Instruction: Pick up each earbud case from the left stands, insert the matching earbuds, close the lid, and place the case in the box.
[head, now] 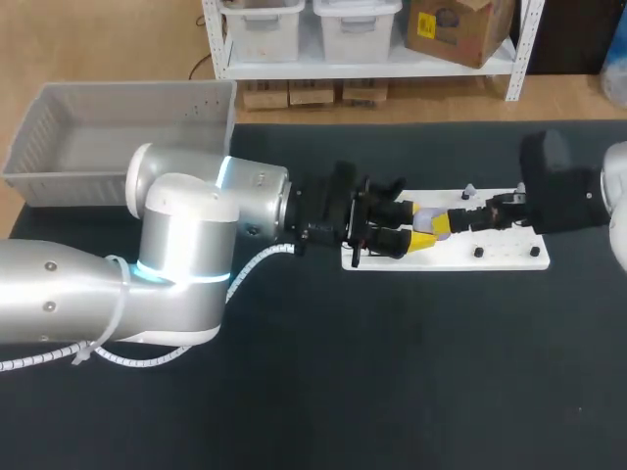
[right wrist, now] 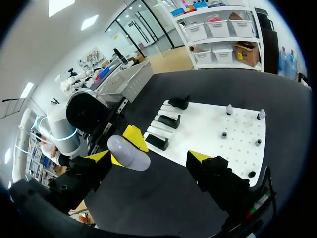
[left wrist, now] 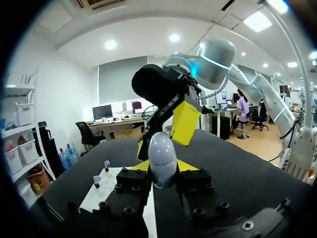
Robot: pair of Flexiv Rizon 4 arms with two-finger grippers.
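A lavender egg-shaped earbud case [head: 437, 225] is held above the white stand board [head: 495, 258], with my left gripper [head: 424, 228] shut on it. In the left wrist view the case [left wrist: 162, 157] stands upright between that gripper's [left wrist: 166, 167] yellow tips. My right gripper [head: 460, 221] faces it from the other side, one yellow fingertip [left wrist: 185, 122] just above the case. In the right wrist view the case [right wrist: 128, 152] lies between the wide-open fingers of the right gripper [right wrist: 151, 157], nearer one finger. Two earbuds [right wrist: 229, 108] stand on pegs on the board [right wrist: 208, 126].
Black case stands [right wrist: 168, 121] sit in a row on the board's end under my left gripper. A grey basket [head: 127, 91] stands at the table's far left corner. Small black pegs [head: 478, 252] dot the board's right half. The rest of the table is dark mat.
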